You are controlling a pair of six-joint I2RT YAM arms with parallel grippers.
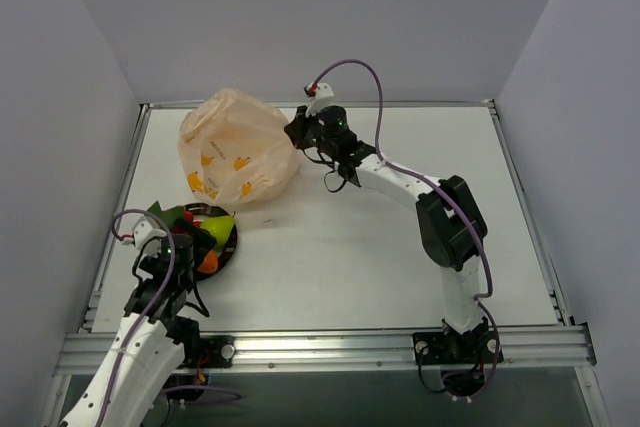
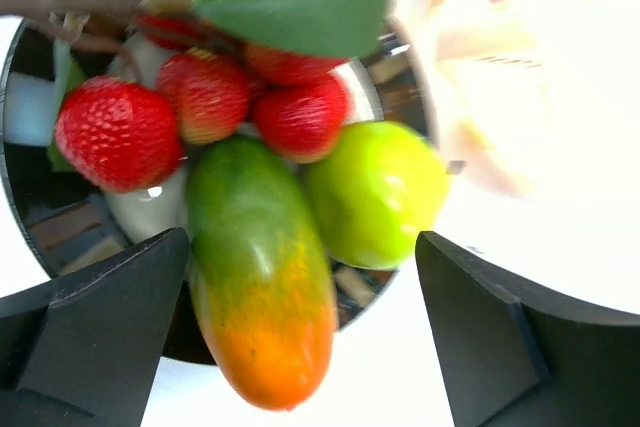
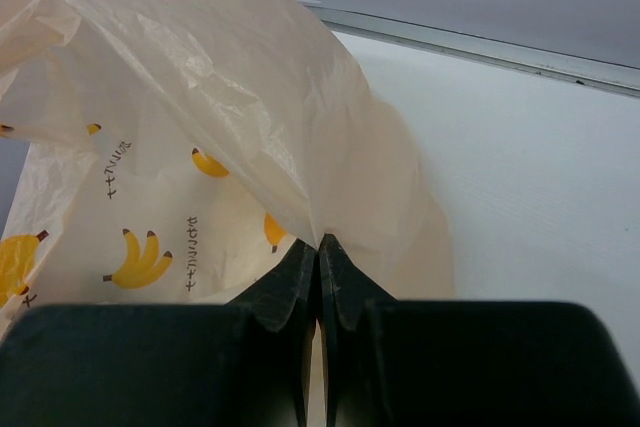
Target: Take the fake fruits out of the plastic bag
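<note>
Pinching the plastic bag (image 3: 230,127) is the right gripper (image 3: 319,257); left gripper (image 2: 302,239) gapes, seemingly empty.

The left hand (image 2: 302,237) is held wide open on a folded arm; the right hand (image 3: 318,250) is pressed shut, its arm stretched forward.

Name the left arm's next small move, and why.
Probably lift the left pincer straight up off the plate: its jaws stand open, gripping nothing, and the mango, pear and strawberries lie on the plate. The right pincer is shut on the plastic bag; whether fruit remains inside is hidden.
</note>
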